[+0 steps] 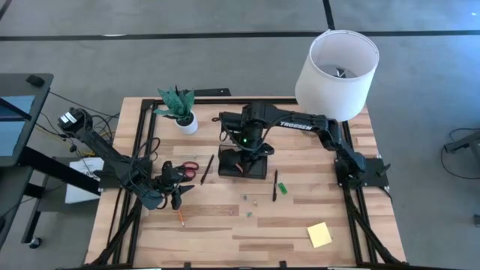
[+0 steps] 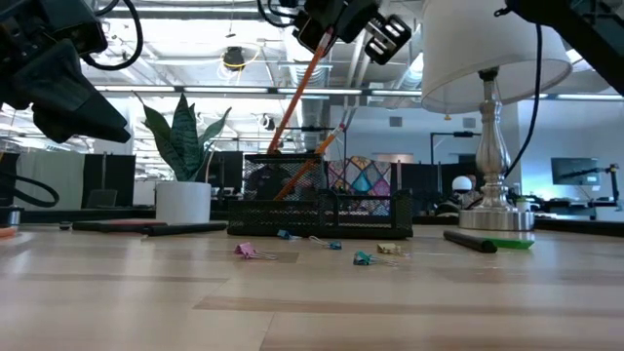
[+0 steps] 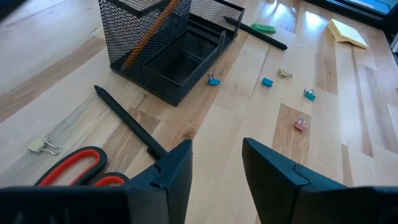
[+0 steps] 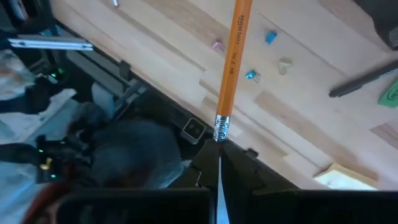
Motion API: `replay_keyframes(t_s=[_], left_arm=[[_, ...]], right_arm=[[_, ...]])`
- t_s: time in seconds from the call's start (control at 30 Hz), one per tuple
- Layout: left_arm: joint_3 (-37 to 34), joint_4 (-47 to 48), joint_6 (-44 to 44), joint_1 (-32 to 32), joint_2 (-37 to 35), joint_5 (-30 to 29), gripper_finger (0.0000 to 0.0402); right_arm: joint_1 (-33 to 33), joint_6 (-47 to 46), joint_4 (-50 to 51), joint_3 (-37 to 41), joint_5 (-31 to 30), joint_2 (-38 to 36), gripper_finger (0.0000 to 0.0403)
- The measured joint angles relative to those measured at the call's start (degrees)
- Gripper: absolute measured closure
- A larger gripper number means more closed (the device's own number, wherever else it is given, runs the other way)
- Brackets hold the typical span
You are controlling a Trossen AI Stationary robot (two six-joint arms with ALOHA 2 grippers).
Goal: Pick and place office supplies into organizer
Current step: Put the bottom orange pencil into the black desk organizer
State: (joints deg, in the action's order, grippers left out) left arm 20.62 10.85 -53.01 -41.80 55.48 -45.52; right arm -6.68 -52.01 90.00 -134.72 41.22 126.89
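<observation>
Pencil (image 4: 231, 68) time: my right claw (image 4: 217, 163) is pinched shut on the eraser end of an orange pencil, and the pencil hangs tilted with its tip down at the rim of the black mesh organizer (image 2: 322, 200), right under that claw. To do this well, I think I should lower the pencil a bit more so the tip sits firm in the tall cup part, then open slowly so it leans on the wall and does not tip out. I should lift straight up after, so I do not bump the mesh. My left claw (image 3: 216, 163) waits half open over the desk (image 1: 247, 236) with nothing in it; red-handled scissors (image 3: 78, 168) and a black pen (image 3: 127, 121) lie just beside it. In the organizer I can see only orange pencil in the tall part, though I cannot tell if it is one or two. The low part next to it looks bare. Still out on the desk are tiny clips (image 3: 267, 82), another pen (image 1: 274, 184), a small green block (image 1: 283, 187) and the yellow sticky-note pad (image 1: 319, 235), well apart from the organizer.
</observation>
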Motion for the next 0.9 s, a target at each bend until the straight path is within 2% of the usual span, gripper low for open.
replay_keyframes(t_s=[0.2, 0.4, 0.63, 0.9], left_arm=[[0.0, 0.0, -0.03, 0.0, 0.0, 0.02, 0.0265], [0.0, 0.0, -0.07, 0.0, 0.0, 0.04, 0.0265], [0.0, 0.02, -0.07, 0.0, 0.0, 0.04, 0.0265], [0.0, 0.0, -0.09, 0.0, 0.01, -0.37, 0.0265]], right_arm=[[-2.24, -0.02, 0.0, 0.0, 2.7, 0.0, 0.0403], [-3.58, 0.07, -0.34, 1.67, 2.49, -0.07, 0.0403], [-2.96, 3.23, -0.84, 7.49, 3.33, 0.04, 0.0403], [-2.66, 5.05, 0.03, 7.93, 6.14, -1.36, 0.0402]])
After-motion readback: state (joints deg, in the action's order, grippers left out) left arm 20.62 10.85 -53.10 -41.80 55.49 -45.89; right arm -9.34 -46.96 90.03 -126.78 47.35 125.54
